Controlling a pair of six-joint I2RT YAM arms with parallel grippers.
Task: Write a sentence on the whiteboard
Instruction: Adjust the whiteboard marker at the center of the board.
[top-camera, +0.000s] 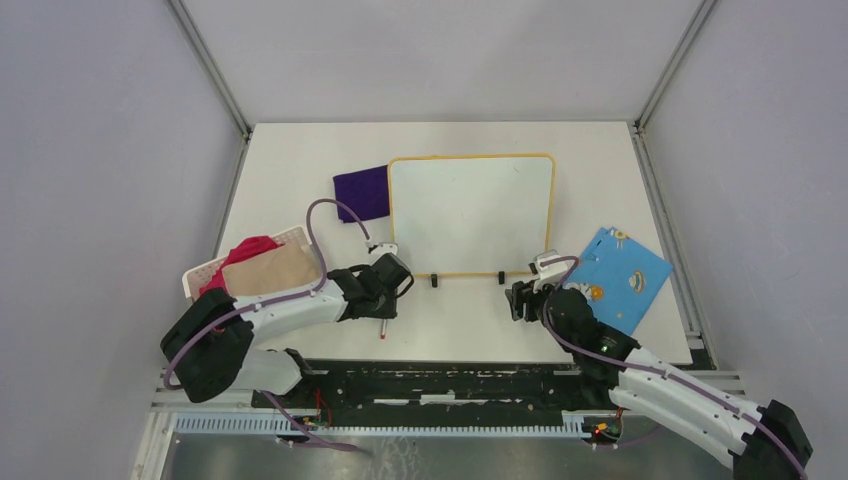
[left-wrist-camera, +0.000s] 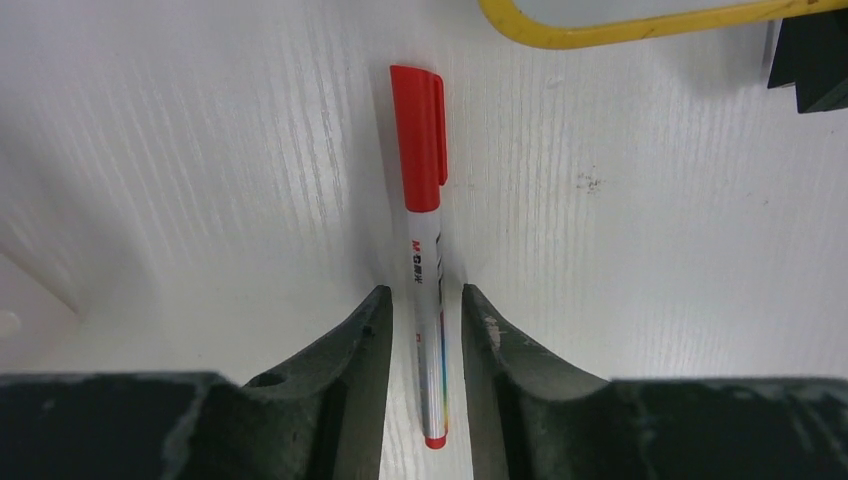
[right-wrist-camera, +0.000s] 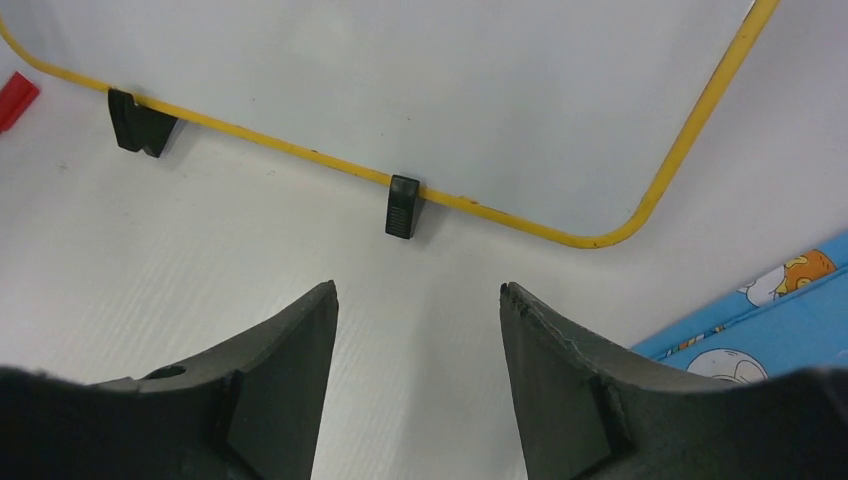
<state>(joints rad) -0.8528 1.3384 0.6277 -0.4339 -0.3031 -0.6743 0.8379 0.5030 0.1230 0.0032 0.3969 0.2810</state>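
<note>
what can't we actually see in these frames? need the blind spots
Top view: the left claw covers the marker except one end.
Left wrist: marker's barrel print too small to read; whiteboard cut by the top edge, only a frame corner shows.
Right wrist: whiteboard's far part cut by the top edge; blue card cut by the right edge.

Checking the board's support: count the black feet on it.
2: the left foot and the right foot, spaced apart on the whiteboard's near edge. Far-edge feet, if any, aren't visible.
</note>
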